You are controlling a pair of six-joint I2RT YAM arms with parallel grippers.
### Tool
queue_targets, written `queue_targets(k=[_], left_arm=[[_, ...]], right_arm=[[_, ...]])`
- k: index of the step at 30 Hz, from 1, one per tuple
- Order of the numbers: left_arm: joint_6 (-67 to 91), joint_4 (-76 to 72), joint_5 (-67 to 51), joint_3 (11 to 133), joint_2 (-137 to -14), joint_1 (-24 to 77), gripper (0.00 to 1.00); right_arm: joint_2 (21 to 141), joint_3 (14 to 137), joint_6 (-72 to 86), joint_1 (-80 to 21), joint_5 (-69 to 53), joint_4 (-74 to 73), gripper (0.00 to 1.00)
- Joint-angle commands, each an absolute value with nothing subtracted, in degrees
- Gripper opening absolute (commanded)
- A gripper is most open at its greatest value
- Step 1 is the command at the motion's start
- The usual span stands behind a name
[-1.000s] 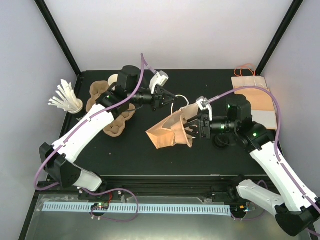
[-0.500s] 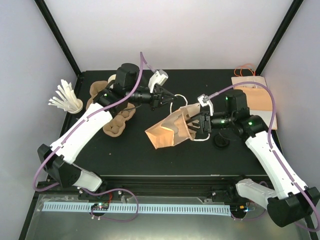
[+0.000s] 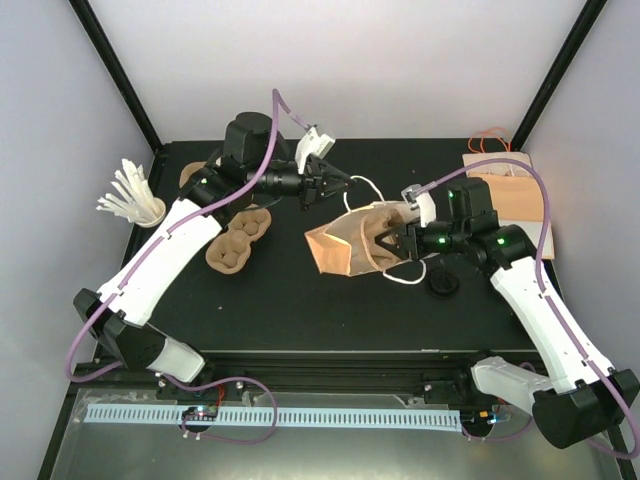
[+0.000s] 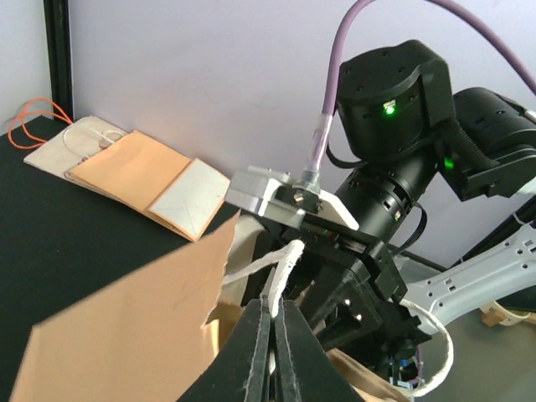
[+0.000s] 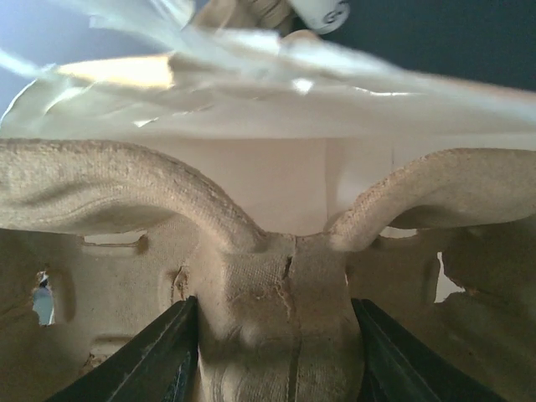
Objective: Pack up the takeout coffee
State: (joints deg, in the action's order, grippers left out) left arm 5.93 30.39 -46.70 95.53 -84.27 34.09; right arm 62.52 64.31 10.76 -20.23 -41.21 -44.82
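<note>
The brown paper bag (image 3: 338, 248) is held tilted above the black table, its mouth facing right. My left gripper (image 3: 346, 182) is shut on the bag's white cord handle (image 4: 285, 264) and holds the upper edge up. My right gripper (image 3: 392, 241) is at the bag's mouth, part open around the middle of a pulp cup carrier (image 5: 276, 318) that sits inside the bag (image 5: 251, 92). A small cup with a round black lid, the takeout coffee (image 3: 443, 284), stands on the table under my right forearm, partly hidden. From the left wrist view I see the bag's side (image 4: 109, 335) and my right wrist.
More pulp carriers (image 3: 232, 240) lie at the left. A cup bristling with white stirrers (image 3: 135, 203) stands at the far left edge. Flat folded paper bags (image 3: 512, 190) lie at the back right corner. The bag's second white handle (image 3: 405, 276) hangs free.
The bag has shifted right and back, its mouth raised as my left gripper pulled the handle up. My right gripper has pushed the carrier further into the bag.
</note>
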Motion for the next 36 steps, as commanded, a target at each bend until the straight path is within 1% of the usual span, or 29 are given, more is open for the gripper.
queue_targets(k=[1, 5, 10, 13, 16, 21, 25, 27, 32, 36], left_arm=[[4.61, 30.71, -49.29, 95.28, -84.73, 34.17, 0.02], [4.39, 30.9, -49.65, 94.92, -84.77, 34.19, 0.02], [5.14, 30.37, -50.35, 95.19, -85.36, 34.17, 0.01], [6.64, 29.08, -51.2, 94.93, -85.83, 34.55, 0.02], [6.52, 29.27, -51.66, 95.52, -86.61, 34.93, 0.01], [5.67, 31.27, -50.36, 96.48, -86.79, 34.95, 0.02], [6.48, 31.33, -49.49, 96.42, -86.66, 34.98, 0.02], [7.0, 31.07, -49.57, 96.45, -86.82, 34.98, 0.02], [5.73, 33.42, -47.14, 96.37, -86.7, 34.97, 0.02], [6.18, 34.61, -42.15, 94.64, -86.28, 34.92, 0.01]], right_arm=[[61.51, 66.21, 10.84, -19.97, -29.62, -46.55, 0.49], [61.48, 65.56, 11.17, -20.12, -26.79, -46.03, 0.48], [61.86, 66.0, 11.51, -21.72, -19.08, -46.31, 0.48], [61.94, 65.56, 12.28, -24.39, -14.57, -44.58, 0.48], [62.71, 65.2, 12.6, -25.39, -14.23, -43.01, 0.48], [63.59, 65.4, 12.28, -26.13, -7.86, -42.95, 0.47], [63.78, 62.72, 10.88, -27.38, -2.82, -41.11, 0.48], [64.22, 61.81, 10.34, -27.71, -2.8, -40.48, 0.48], [63.64, 61.18, 10.36, -27.69, -9.02, -39.46, 0.48], [63.19, 59.77, 9.6, -27.69, -7.67, -38.77, 0.48]])
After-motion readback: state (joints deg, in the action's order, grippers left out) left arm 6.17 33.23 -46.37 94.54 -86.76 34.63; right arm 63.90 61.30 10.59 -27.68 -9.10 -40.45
